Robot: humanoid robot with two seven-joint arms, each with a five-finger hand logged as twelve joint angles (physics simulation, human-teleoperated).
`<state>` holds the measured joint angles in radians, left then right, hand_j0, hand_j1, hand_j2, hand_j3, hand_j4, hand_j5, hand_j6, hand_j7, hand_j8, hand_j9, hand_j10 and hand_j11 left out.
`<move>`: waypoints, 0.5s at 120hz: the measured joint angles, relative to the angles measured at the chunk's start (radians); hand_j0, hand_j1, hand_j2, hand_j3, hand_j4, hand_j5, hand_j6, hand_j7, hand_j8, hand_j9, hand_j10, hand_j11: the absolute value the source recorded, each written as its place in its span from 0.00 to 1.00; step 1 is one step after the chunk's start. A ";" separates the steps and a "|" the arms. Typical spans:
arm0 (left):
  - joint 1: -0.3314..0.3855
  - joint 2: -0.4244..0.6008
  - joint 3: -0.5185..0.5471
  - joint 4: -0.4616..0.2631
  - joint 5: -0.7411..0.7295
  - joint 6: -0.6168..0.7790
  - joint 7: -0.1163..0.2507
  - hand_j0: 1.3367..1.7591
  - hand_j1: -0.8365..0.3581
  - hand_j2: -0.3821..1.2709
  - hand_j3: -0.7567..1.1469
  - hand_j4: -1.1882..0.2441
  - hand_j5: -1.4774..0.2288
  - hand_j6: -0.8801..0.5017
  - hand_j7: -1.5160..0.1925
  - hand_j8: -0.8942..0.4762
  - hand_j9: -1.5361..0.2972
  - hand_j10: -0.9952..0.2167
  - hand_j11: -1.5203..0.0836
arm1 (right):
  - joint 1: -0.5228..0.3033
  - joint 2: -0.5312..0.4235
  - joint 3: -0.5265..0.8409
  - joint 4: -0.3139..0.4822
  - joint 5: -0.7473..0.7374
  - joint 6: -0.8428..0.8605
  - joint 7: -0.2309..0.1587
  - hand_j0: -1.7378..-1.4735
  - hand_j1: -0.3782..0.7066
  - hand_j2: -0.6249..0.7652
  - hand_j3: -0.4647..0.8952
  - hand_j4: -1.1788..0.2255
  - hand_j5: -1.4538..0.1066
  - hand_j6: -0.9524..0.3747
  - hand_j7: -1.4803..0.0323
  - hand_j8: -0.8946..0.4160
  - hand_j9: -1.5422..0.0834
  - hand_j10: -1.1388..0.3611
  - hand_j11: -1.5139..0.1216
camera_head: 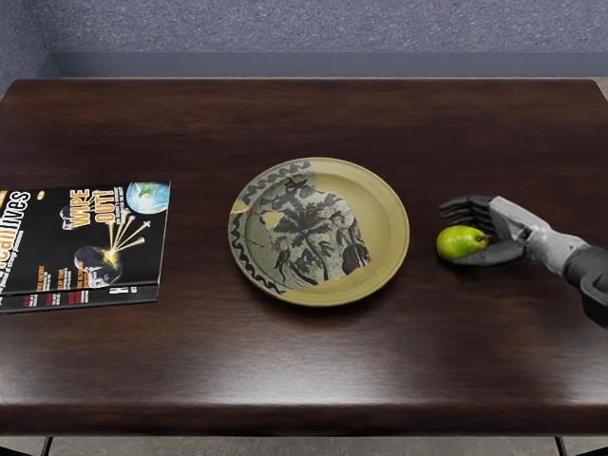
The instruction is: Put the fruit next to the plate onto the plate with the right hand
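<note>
On the dark table (304,380), right of the plate (391,201) | green fruit (459,242) is seen resting on the wood just beside the rim, not on it | fruit is clasped by the right hand (499,228), fingers (465,204) behind, thumb in front | magazine (81,247) is laid flat far left, well apart

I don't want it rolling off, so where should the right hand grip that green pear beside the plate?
Around its rounded middle, coming from the right: the pear lies low and squat just right of the plate, and the right hand sits at that side, clear of the rim.
</note>
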<state>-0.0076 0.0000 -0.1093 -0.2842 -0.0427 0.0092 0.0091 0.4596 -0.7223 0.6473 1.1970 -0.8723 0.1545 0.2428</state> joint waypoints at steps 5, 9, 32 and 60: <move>0.000 0.000 0.000 0.000 0.000 0.000 0.000 0.76 0.99 0.23 0.40 0.83 0.86 0.63 0.88 0.65 0.84 0.82 0.94 | 0.000 0.000 -0.001 0.000 0.000 0.008 0.000 0.30 0.51 0.39 0.34 0.54 0.57 0.40 0.61 0.38 0.60 0.51 0.58; 0.000 0.000 0.000 0.000 0.000 0.000 0.000 0.76 0.99 0.23 0.40 0.83 0.86 0.63 0.88 0.65 0.84 0.82 0.94 | 0.000 -0.001 -0.001 0.001 0.000 0.016 0.000 0.30 0.53 0.40 0.34 0.52 0.56 0.38 0.60 0.39 0.59 0.53 0.56; 0.000 0.000 0.000 0.000 0.000 0.000 0.000 0.76 0.99 0.23 0.40 0.83 0.86 0.63 0.88 0.65 0.84 0.82 0.94 | 0.001 0.000 0.001 0.001 0.003 0.043 -0.001 0.31 0.58 0.47 0.34 0.43 0.49 0.35 0.51 0.46 0.51 0.58 0.48; 0.000 0.000 0.000 0.000 0.000 0.000 0.000 0.76 0.99 0.23 0.40 0.83 0.86 0.63 0.88 0.65 0.84 0.82 0.94 | 0.011 -0.018 0.007 0.009 0.020 0.071 -0.003 0.32 0.61 0.51 0.34 0.41 0.40 0.38 0.45 0.50 0.44 0.59 0.41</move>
<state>-0.0077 0.0000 -0.1092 -0.2844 -0.0428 0.0092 0.0091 0.4708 -0.7406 0.6545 1.2064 -0.8519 0.2259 0.2403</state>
